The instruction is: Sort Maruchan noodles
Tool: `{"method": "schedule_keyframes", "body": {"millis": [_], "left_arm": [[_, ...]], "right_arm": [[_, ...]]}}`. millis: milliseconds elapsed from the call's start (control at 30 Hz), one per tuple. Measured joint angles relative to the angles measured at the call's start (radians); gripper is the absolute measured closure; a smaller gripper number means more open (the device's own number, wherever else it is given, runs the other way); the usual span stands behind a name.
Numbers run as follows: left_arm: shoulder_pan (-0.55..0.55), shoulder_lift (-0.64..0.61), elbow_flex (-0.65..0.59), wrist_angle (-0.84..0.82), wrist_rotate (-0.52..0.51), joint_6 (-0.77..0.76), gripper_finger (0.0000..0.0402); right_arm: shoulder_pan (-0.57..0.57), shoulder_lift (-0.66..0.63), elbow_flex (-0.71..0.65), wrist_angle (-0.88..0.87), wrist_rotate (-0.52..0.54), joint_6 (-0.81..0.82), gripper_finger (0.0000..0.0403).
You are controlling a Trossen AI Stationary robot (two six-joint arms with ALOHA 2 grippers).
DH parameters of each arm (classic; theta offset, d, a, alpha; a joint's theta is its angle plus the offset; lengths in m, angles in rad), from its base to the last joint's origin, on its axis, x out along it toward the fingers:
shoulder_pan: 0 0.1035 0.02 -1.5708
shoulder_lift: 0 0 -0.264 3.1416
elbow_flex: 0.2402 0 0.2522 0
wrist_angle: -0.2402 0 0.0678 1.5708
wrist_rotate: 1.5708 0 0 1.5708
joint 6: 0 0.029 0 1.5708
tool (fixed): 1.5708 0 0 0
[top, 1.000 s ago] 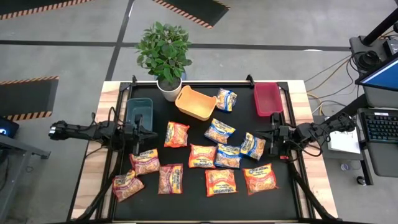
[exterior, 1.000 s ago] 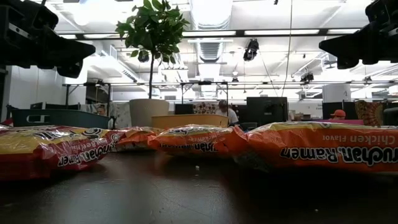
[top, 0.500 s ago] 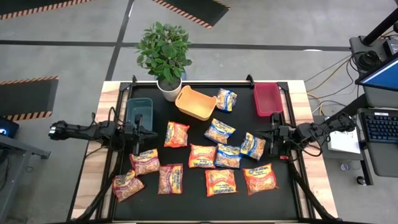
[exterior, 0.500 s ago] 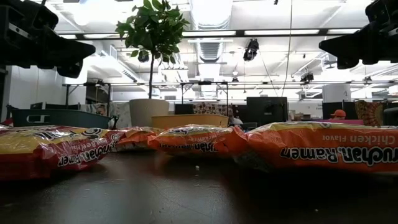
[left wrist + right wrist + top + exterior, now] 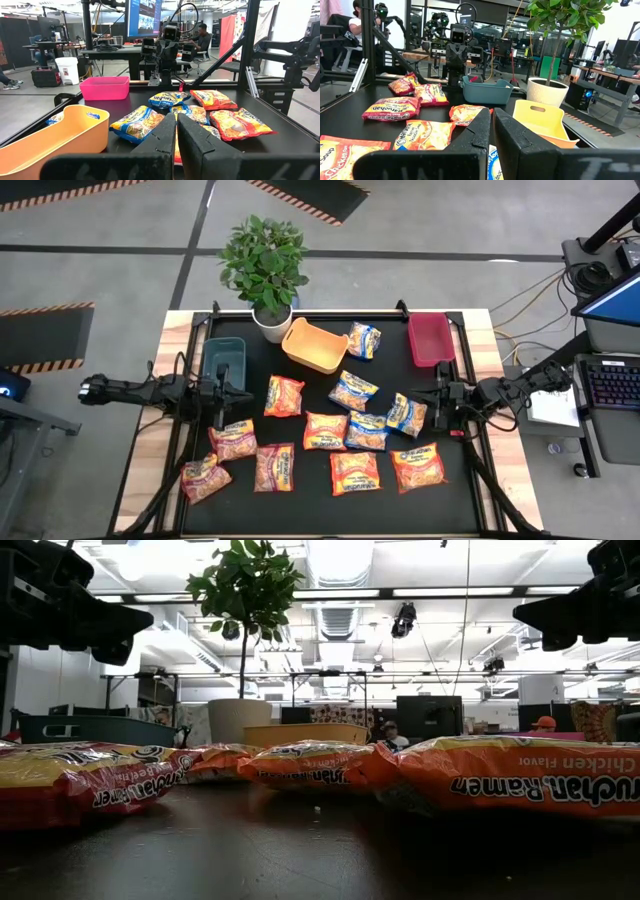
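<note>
Overhead, we see the black tabletop (image 5: pixel 310 500) strewn with the Maruchan noodles (image 5: pixel 355 472), about a dozen flat packets lying loose across its middle and near edge. Blue-and-yellow packets (image 5: pixel 353 390) sit toward the centre and right, with one more (image 5: pixel 364 340) between the orange bin (image 5: pixel 314 345) and the red bin (image 5: pixel 431 338). Orange packets (image 5: pixel 417 467) lie along the near right, and pinkish-red packets (image 5: pixel 233 440) cluster at the near left. None of the packets lies in a bin that we can make out.

We find the left claw (image 5: pixel 222 391) hovering at the left side of the tabletop, just in front of the dark teal bin (image 5: pixel 224 357), its fingers (image 5: pixel 159 135) clenched together on nothing. The right claw (image 5: pixel 438 402) hangs at the right side, near a blue-and-yellow packet (image 5: pixel 406 413), fingers (image 5: pixel 476 127) likewise pressed shut and empty. A potted plant (image 5: pixel 264 262) stands at the far edge beside the orange bin.
</note>
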Motion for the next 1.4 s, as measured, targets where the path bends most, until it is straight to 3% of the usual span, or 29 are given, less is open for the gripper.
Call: {"method": "schedule_keyframes", "body": {"millis": [433, 700, 1400], "left_arm": [[0.000, 0.000, 0.000, 0.000, 0.000, 0.000, 0.0402], [0.000, 0.000, 0.000, 0.000, 0.000, 0.000, 0.0402], [0.000, 0.000, 0.000, 0.000, 0.000, 0.000, 0.0402]], "right_arm": [[0.000, 0.000, 0.000, 0.001, 0.000, 0.060, 0.0390], [0.000, 0.000, 0.000, 0.001, 0.008, -0.152, 0.0390], [0.000, 0.000, 0.000, 0.001, 0.008, -0.158, 0.0390]]}}
